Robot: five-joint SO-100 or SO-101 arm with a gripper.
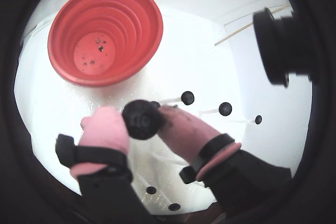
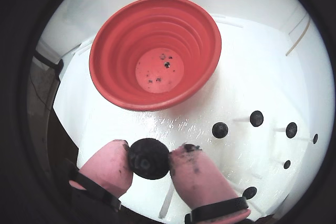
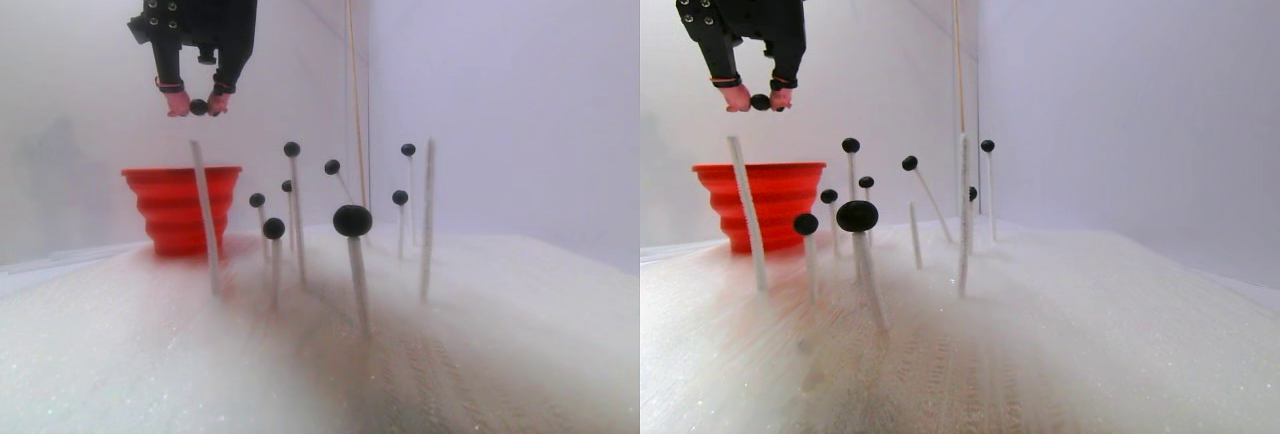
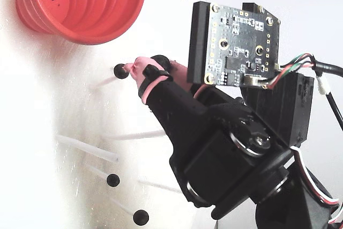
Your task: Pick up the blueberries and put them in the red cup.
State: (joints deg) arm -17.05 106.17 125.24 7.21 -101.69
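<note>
The claw [image 2: 150, 159] is clamped on one matte black blueberry [image 2: 148, 158] between its pink rubbery fingertips [image 2: 107, 167], raised above the white worktop [image 2: 252, 72]. The ribbed red cup [image 2: 113, 80] stands just beyond it near the worktop's far edge. Other blueberries [image 2: 220, 129] sit atop thin white sticks [image 3: 205, 214] beside the cup.

Matt black blueberries [image 2: 149, 158] sit atop thin, smooth white sticks [image 3: 208, 216] over a rough, glittering white floor [image 3: 500, 354]. The ribbed red cup [image 2: 155, 51] looks like soft, dull plastic. Pink rubbery pads [image 1: 105, 128], smudged dark, cap the gripper's [image 1: 142, 120] matt black plastic fingers.
</note>
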